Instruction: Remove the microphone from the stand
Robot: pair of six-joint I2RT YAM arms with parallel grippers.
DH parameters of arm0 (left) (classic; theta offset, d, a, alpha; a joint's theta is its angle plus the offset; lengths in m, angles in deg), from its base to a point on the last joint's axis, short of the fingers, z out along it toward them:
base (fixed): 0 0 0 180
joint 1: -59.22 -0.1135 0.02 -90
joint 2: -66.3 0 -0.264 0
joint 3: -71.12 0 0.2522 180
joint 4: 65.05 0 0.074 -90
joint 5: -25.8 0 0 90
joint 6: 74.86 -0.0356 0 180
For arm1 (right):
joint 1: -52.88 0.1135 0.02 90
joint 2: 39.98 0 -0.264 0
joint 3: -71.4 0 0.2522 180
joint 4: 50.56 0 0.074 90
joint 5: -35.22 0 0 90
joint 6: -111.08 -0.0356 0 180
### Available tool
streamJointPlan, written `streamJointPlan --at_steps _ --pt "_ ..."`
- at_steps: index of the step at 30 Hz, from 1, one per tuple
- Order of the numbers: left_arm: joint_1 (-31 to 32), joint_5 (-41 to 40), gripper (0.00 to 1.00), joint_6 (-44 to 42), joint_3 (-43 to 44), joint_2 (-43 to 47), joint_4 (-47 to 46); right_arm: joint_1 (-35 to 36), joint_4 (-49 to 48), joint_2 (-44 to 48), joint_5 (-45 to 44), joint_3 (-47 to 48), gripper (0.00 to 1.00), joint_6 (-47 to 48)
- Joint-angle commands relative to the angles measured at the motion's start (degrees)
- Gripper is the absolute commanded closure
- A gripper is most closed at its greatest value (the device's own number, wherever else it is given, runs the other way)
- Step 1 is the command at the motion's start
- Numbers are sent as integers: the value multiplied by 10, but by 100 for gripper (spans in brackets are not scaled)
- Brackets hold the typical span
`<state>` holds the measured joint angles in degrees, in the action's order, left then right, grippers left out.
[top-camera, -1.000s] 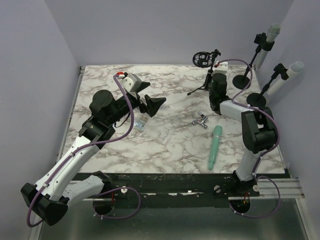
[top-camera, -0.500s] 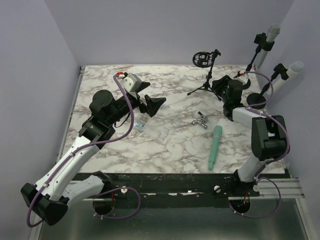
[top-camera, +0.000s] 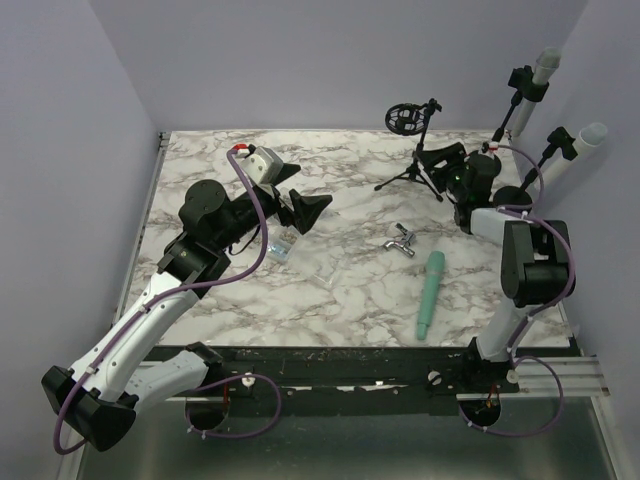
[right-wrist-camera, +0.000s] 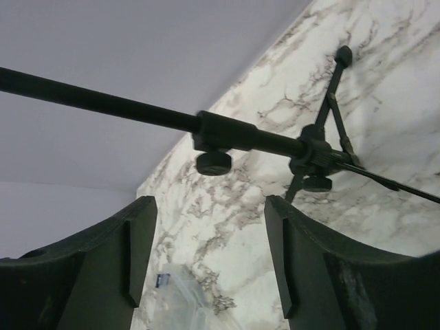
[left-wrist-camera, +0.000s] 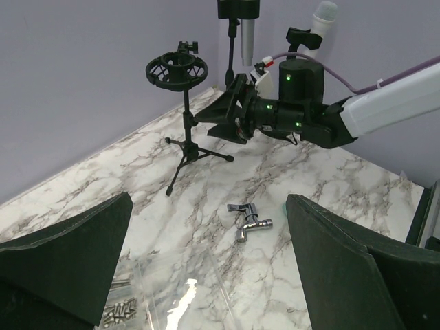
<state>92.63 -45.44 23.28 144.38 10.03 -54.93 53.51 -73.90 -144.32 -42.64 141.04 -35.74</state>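
Note:
Two grey-white microphones (top-camera: 546,66) (top-camera: 589,134) sit clipped in black stands at the back right; both appear in the left wrist view (left-wrist-camera: 247,34) (left-wrist-camera: 323,14). A teal microphone (top-camera: 430,293) lies flat on the marble. An empty tripod stand with a ring mount (top-camera: 405,118) (left-wrist-camera: 177,69) stands mid-back. My right gripper (top-camera: 440,159) (left-wrist-camera: 230,111) is open beside the tripod's legs, and the tripod's pole (right-wrist-camera: 227,130) crosses just beyond its fingertips (right-wrist-camera: 210,254), untouched. My left gripper (top-camera: 312,188) (left-wrist-camera: 206,206) is wide open and empty over the table's middle left.
A chrome tap fitting (top-camera: 402,240) (left-wrist-camera: 249,220) lies mid-table. A clear box of screws (top-camera: 282,245) (left-wrist-camera: 124,309) (right-wrist-camera: 179,295) rests under the left gripper. Purple walls close the back and sides. The round stand bases (top-camera: 487,160) sit behind the right wrist.
My right wrist has turned beside the tripod's base, and its jaws have opened wider. The left arm has not moved.

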Motion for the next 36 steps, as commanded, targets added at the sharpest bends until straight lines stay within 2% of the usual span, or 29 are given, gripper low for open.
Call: streamJointPlan --at_steps 1,5,9,11,14,20,28,32,36 --pt "2 8 2 -2 2 4 -4 -3 34 56 -9 36 26 12" --pt "3 11 2 -1 3 3 -6 -3 114 109 -74 61 14 54" --pt "2 14 2 2 3 1 -5 -3 168 131 -106 107 11 87" --pt "2 16 2 2 3 1 -5 -4 168 139 -110 122 0 99" --pt "2 15 2 1 3 0 -5 -3 173 134 -105 157 0 115" --pt "2 16 2 2 4 -1 -5 -3 226 60 -57 267 0 139" --pt "2 16 2 1 3 -2 -4 -4 245 1 -43 262 0 154" --pt "2 17 2 1 3 -4 -5 -3 237 19 -58 237 0 160" --pt "2 18 2 2 4 -5 -5 -4 246 41 -64 252 0 166"
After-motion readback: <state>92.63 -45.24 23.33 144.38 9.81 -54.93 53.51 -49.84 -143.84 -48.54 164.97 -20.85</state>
